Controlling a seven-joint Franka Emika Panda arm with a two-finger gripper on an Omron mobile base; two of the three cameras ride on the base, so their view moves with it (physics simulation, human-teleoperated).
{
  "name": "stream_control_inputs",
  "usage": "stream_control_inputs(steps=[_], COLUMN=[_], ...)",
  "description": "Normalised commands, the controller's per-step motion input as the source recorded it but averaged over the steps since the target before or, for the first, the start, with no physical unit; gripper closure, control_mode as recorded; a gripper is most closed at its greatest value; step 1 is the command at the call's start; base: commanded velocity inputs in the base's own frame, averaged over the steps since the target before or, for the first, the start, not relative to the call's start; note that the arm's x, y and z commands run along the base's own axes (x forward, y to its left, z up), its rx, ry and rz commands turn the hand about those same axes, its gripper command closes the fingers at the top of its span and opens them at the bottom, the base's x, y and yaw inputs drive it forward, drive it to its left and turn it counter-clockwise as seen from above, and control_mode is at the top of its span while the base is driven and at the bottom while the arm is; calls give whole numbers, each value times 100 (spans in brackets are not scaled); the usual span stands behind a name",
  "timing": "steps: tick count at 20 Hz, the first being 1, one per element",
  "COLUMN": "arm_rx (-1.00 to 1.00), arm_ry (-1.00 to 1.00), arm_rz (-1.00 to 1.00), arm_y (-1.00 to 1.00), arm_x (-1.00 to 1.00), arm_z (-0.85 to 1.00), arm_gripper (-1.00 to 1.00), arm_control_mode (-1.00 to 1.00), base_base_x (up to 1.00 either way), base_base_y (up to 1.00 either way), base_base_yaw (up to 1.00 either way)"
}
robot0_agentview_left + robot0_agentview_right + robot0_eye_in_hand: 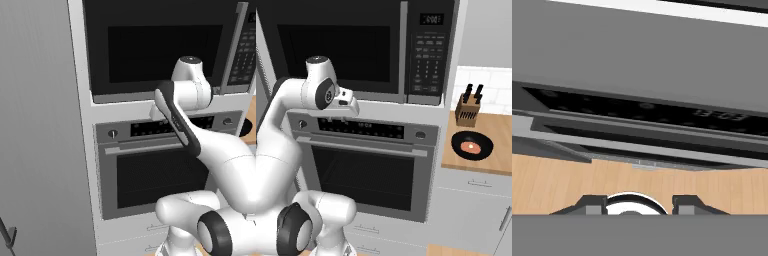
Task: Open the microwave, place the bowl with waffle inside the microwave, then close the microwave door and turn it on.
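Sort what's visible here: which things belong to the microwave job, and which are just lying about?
Job:
microwave, shut
microwave door with its vertical bar handle
keypad
bowl on the wooden counter
gripper, jaws apart, holding nothing

Lying about:
wall oven
knife block

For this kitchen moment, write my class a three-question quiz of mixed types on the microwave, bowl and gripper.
1. True or false: the microwave door is shut.
2. The bowl sits: A) inside the microwave, B) on the wooden counter beside the knife block, C) in the gripper.
3. Fill in: the gripper's fingers stand apart, holding ____.

Key: 1 true; 2 B; 3 nothing.
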Motion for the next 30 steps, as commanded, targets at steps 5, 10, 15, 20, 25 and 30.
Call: stream_control_inputs(steps=[5, 10, 15, 20, 25, 30], arm_rx=[0, 0, 1, 0, 2, 1], arm_ry=[1, -1, -4, -7, -7, -8], arm_rz=[0, 0, 0, 0, 0, -2], arm_y=[0, -3, -11, -10, -22, -36], arm_x=[-19, -60, -67, -42, -24, -11], arm_z=[0, 0, 5, 12, 28, 43], arm_gripper=[-100, -100, -100, -100, -100, -100], arm_control_mode=[-100, -100, -100, -100, -100, -100], base_base_x=[0, 0, 0, 0, 0, 0], base_base_y=[0, 0, 0, 0, 0, 0], base_base_yaw=[0, 0, 0, 0, 0, 0])
